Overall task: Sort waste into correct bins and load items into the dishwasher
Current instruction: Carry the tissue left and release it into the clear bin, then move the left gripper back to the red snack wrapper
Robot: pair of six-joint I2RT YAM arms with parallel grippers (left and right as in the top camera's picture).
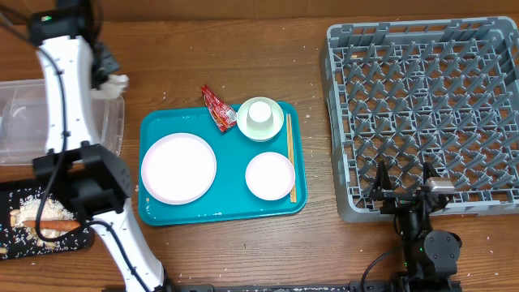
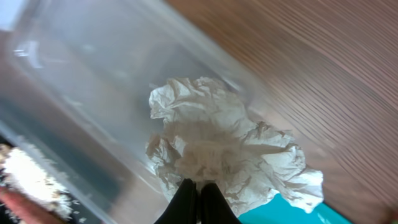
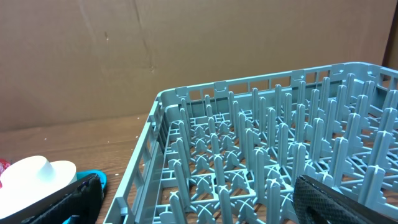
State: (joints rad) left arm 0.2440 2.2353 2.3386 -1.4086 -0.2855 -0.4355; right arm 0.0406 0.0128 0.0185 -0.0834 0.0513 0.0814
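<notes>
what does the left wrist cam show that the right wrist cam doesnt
Left wrist only: the crumpled white tissue pinched in the shut left fingers, the clear tub behind it, and food scraps at the lower-left edge. Right wrist only: the grey dish rack with its upright pegs, a white dish at lower left, and the open right fingers. Both: the wooden table and a sliver of the teal tray.
</notes>
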